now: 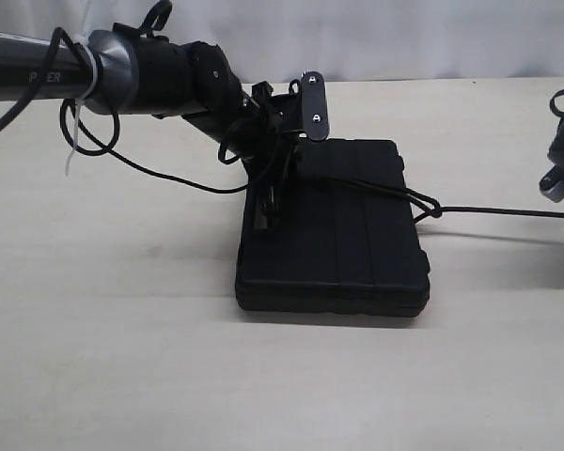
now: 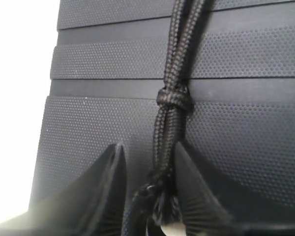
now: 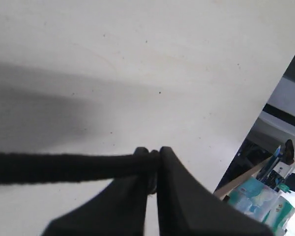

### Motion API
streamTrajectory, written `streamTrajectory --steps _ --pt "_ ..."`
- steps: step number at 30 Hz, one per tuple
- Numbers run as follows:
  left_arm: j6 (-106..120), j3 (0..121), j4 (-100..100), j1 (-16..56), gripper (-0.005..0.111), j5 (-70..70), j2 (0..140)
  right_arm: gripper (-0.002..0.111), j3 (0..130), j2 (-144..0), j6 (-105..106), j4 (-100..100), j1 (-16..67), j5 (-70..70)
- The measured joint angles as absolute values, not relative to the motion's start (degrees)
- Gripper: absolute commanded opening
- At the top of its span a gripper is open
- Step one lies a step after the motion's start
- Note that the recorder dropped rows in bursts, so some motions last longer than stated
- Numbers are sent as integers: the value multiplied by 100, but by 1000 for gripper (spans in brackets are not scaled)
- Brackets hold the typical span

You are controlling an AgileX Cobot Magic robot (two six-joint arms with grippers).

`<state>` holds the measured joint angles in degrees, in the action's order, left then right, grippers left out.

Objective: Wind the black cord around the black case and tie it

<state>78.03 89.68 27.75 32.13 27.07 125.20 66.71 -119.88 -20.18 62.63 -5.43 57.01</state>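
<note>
On the table [image 1: 122, 357] the black case [image 1: 357, 235] is laid flat | the black cord [image 2: 174, 93] is crossed over its lid | one end is between the part-open fingers of the left gripper [image 2: 152, 196] | the other end is pinched by the right gripper [image 3: 155, 169], jaws pressed together.

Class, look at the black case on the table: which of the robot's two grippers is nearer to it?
Left. The left gripper sits over the black case, its fingers part open around the black cord; the right gripper holds the cord out beyond the case's right side.
</note>
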Motion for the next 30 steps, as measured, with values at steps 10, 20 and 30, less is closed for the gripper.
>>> streamTrajectory --steps 10,20,30 --pt "7803 8968 2775 3213 33 2730 12520 61 6675 -12134 -2374 6787 -532 5918" --pt "7679 8944 2752 3213 33 3084 12199 51 6712 -11967 -3059 6642 -90 5970" --pt "6360 8944 2744 3179 26 3463 11456 38 6717 -11243 -2920 6021 861 5744"
